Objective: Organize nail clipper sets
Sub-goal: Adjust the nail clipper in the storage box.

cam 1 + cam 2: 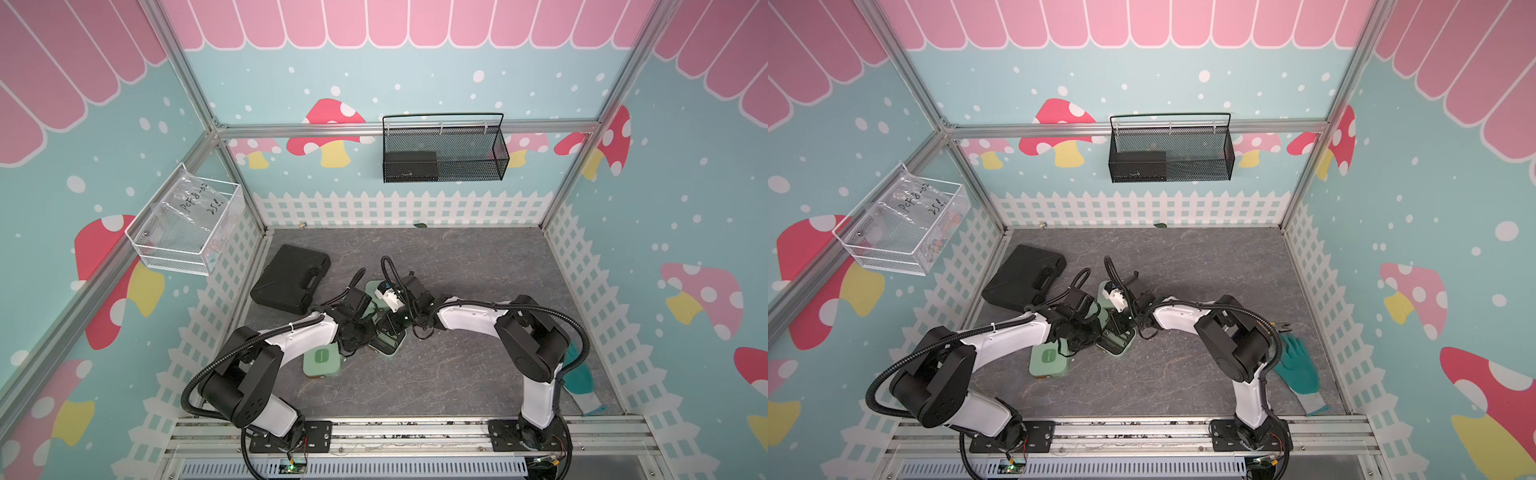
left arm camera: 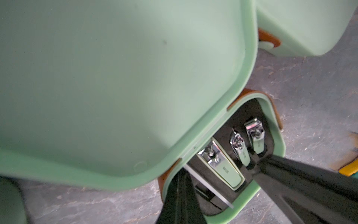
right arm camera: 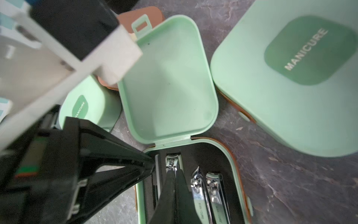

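**Both grippers down in the open case**

The big clipper [image 3: 173, 161] sits in the black insert [image 3: 213, 155] of the open case [image 3: 140, 205], its long axis running from the hinge end toward the front edge. The right gripper [image 3: 175, 173] is right over it. Its fingers are pinched together with nothing between them, lined up along that same axis, tips at the clipper's head. Contact I can't confirm. So the right arm is the nearer one, and any press to seat the clipper looks like a straight-down move.

The two smaller clippers [image 3: 197, 184] lie parallel to the big one, on the side away from the file [image 2: 209, 186]. The left gripper [image 3: 152, 164], also closed and empty, points at the file-side rim near the hinge. The lid [image 3: 166, 83] stands raised, so closing is not yet done.

The right wrist view shows the lid's latch tab, a closed green case [image 3: 290, 77] just beside the open case, and a brown case [image 3: 151, 13] beyond the lid. Only the left wrist view shows the file's length. In both top views the arms cover part of the open case's inside.
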`<state>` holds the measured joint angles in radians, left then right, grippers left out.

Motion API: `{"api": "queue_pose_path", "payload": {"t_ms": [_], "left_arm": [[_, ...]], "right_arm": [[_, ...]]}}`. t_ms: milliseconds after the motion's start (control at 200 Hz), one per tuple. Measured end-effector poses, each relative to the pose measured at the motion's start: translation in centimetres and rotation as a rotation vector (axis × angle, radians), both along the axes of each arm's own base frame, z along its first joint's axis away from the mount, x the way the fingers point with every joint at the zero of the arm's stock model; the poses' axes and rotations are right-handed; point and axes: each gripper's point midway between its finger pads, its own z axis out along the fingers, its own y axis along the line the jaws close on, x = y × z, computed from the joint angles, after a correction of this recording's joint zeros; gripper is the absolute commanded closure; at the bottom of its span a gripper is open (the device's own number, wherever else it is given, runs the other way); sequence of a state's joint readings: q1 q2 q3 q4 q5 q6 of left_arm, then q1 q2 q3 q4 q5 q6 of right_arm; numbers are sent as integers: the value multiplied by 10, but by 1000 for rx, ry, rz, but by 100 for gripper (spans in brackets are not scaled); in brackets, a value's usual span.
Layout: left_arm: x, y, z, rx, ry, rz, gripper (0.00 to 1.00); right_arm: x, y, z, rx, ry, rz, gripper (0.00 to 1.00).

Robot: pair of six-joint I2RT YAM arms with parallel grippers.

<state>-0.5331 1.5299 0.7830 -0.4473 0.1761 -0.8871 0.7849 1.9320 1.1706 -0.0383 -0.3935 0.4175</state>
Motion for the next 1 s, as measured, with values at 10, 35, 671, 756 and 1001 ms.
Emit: {"api": "queue_pose_path", "payload": {"t_ms": [10, 35, 671, 756, 1001], "left_arm": [[0, 0, 0, 0, 0, 0, 100], [0, 0, 0, -1, -1, 0, 100], [1, -1, 0, -9, -7, -1, 100], [2, -2, 0, -11, -10, -1, 100], [4, -4, 1, -22, -20, -3, 100]], "right_arm": [[0, 0, -1, -2, 2, -2, 100], [1, -1, -3, -5, 6, -4, 100], [13, -7, -19, -30, 25, -34, 100], [14, -8, -19, -29, 25, -37, 100], [21, -12, -18, -19, 27, -49, 100]]}}
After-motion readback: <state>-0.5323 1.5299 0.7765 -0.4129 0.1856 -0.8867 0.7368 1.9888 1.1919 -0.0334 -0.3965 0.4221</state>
